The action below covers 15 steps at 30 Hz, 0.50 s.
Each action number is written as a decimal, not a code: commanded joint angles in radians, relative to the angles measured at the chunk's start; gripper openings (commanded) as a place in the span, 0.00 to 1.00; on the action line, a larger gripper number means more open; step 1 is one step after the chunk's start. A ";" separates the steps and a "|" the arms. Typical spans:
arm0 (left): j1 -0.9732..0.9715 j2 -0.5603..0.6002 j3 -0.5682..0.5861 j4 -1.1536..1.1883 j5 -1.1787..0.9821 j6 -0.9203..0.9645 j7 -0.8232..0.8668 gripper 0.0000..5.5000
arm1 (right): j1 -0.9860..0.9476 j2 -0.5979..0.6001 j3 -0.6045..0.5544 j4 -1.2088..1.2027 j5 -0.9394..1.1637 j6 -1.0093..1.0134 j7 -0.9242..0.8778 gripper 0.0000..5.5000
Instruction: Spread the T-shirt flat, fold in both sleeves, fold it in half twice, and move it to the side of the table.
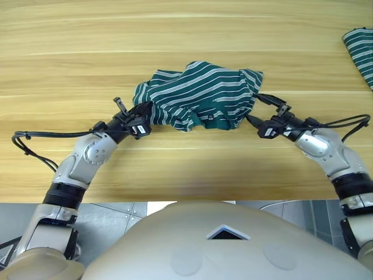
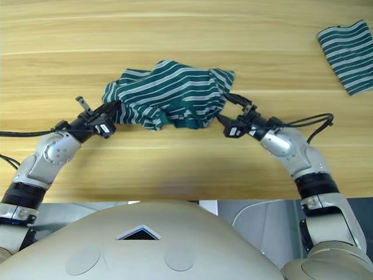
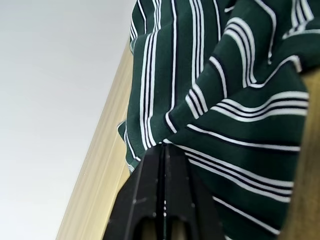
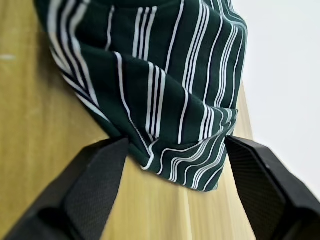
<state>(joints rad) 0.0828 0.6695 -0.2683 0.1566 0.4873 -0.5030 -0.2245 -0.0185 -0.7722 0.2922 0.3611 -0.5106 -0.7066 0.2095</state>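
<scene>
A dark green T-shirt (image 1: pixel 198 96) with white stripes lies crumpled in a heap at the middle of the wooden table (image 1: pixel 175 35). My left gripper (image 1: pixel 145 111) is at the heap's left edge, shut on a fold of the fabric; the left wrist view has its fingers pressed together (image 3: pixel 163 152) against the striped cloth (image 3: pixel 225 75). At the heap's right edge my right gripper (image 1: pixel 252 106) stands open. Its two fingers straddle a hanging corner of the T-shirt (image 4: pixel 150 60) without closing on it, one finger (image 4: pixel 95 185) on each side.
A second striped garment (image 2: pixel 347 55), folded, lies at the table's far right. Bare wood surrounds the heap on all sides. The table's near edge (image 1: pixel 175 201) runs just behind both forearms.
</scene>
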 commanded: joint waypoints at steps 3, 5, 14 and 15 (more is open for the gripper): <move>0.072 0.025 -0.029 -0.034 -0.022 -0.051 -0.060 0.00 | 0.136 -0.075 0.004 -0.046 -0.032 0.025 0.050 0.64; 0.088 0.034 -0.013 -0.063 -0.044 -0.062 -0.064 0.00 | 0.130 -0.061 0.020 -0.061 -0.039 0.027 0.059 0.64; 0.137 0.025 -0.002 -0.149 -0.148 -0.074 -0.135 0.06 | 0.164 -0.091 -0.004 -0.112 -0.028 0.046 0.068 0.64; 0.139 0.020 -0.017 -0.151 -0.152 -0.068 -0.155 0.09 | 0.160 -0.089 -0.002 -0.110 -0.029 0.045 0.070 0.64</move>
<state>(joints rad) 0.2218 0.7004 -0.2556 0.0214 0.3474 -0.5851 -0.3358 0.1176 -0.8506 0.2634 0.2185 -0.4988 -0.6937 0.2245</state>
